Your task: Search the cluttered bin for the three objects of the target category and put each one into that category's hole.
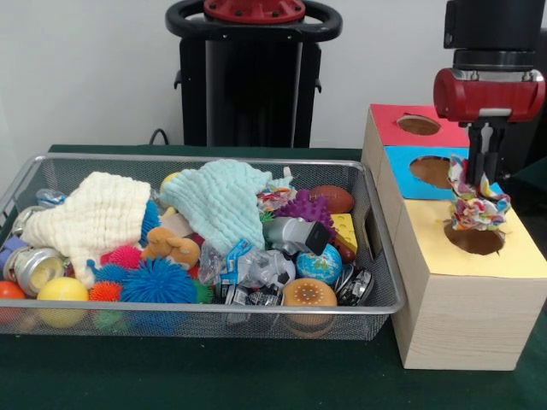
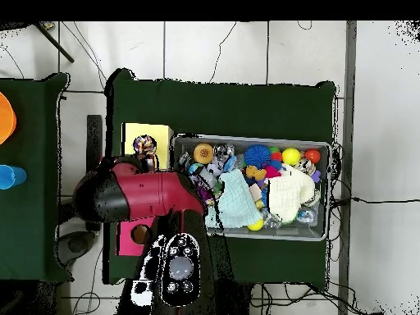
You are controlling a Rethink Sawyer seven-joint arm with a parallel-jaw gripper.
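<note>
My gripper (image 1: 485, 181) hangs over the wooden box (image 1: 453, 316) at the right and is shut on a multicoloured fabric bundle (image 1: 475, 207). The bundle dangles just above the round hole (image 1: 475, 242) in the box's yellow section, with its lower edge at the hole's rim. In the overhead view the fabric bundle (image 2: 145, 148) shows against the yellow top (image 2: 156, 133), just past the red arm (image 2: 139, 195). The wire bin (image 1: 214, 311) stands to the left of the box, piled with toys and cloths.
The box also has a blue section with a hole (image 1: 432, 172) and a red section with a hole (image 1: 419, 125) behind the yellow one. In the bin lie a white cloth (image 1: 94, 218), a mint cloth (image 1: 224, 201), spiky balls (image 1: 158, 282), a small globe (image 1: 320, 265) and cans (image 1: 30, 269).
</note>
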